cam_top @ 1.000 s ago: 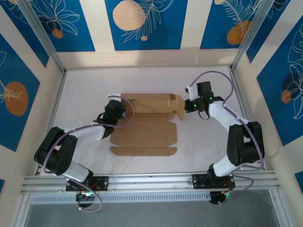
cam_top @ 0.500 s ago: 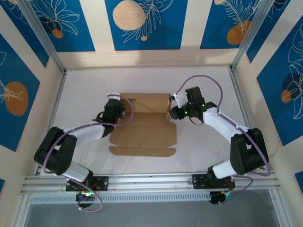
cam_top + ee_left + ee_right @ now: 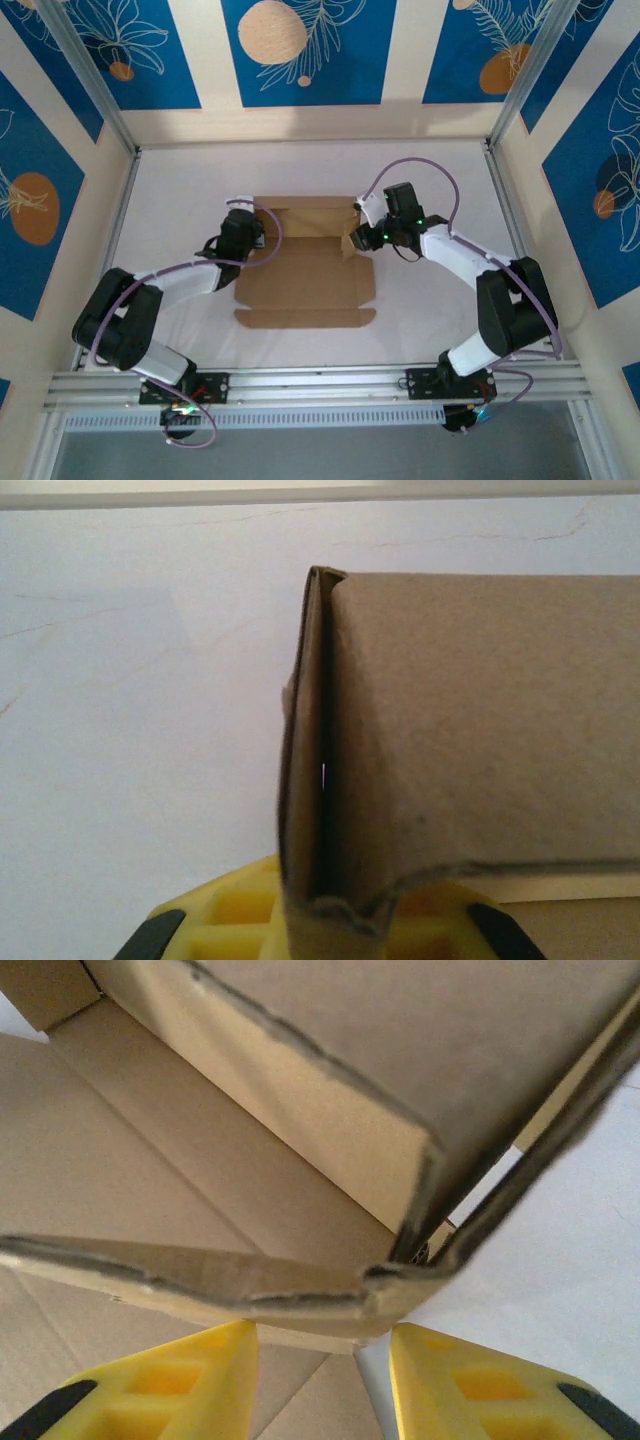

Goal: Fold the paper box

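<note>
The paper box (image 3: 305,275) lay mid-surface (image 3: 440,180), seemingly half formed: far walls raised, near panels flat and unfolded. The left end effector (image 3: 325,935) pinched its left wall; the right end effector (image 3: 322,1380) stood spread beneath the right corner.

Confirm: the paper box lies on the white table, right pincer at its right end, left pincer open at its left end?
No: the left pincer is shut on the left wall of the paper box, per the left wrist view. The rest holds.
</note>
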Action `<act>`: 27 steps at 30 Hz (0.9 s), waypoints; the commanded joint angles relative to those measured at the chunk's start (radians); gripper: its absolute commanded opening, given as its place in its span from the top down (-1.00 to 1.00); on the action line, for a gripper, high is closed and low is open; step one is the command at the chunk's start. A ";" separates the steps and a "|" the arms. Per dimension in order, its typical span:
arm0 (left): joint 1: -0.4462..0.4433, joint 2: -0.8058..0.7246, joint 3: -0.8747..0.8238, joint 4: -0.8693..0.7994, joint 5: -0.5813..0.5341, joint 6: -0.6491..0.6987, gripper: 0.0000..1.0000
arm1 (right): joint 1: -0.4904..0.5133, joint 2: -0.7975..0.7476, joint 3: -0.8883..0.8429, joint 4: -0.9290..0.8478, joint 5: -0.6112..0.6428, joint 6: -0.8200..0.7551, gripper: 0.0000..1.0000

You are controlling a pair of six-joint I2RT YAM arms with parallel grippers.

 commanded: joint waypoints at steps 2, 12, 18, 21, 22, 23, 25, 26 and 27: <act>0.007 -0.014 -0.004 0.031 0.051 -0.011 1.00 | 0.008 0.038 0.048 0.049 0.002 -0.030 0.21; 0.006 -0.006 -0.008 0.038 0.073 0.010 1.00 | 0.033 0.133 0.109 0.107 0.014 -0.042 0.18; 0.006 -0.007 -0.009 0.037 0.091 0.060 1.00 | 0.044 0.175 0.130 0.176 0.095 -0.039 0.19; 0.005 -0.020 -0.020 0.044 0.099 0.078 1.00 | 0.045 0.185 0.127 0.219 0.160 -0.042 0.14; 0.006 -0.023 -0.024 0.047 0.105 0.086 1.00 | 0.044 0.185 0.120 0.242 0.176 -0.047 0.13; 0.006 -0.026 -0.027 0.047 0.106 0.091 1.00 | 0.044 0.187 0.117 0.258 0.185 -0.051 0.12; 0.006 -0.030 -0.034 0.049 0.118 0.101 1.00 | 0.038 0.191 0.114 0.276 0.178 -0.056 0.11; 0.005 -0.031 -0.037 0.050 0.121 0.104 1.00 | 0.036 0.194 0.114 0.284 0.183 -0.058 0.11; 0.006 -0.033 -0.039 0.050 0.125 0.107 1.00 | 0.037 0.194 0.112 0.294 0.192 -0.060 0.11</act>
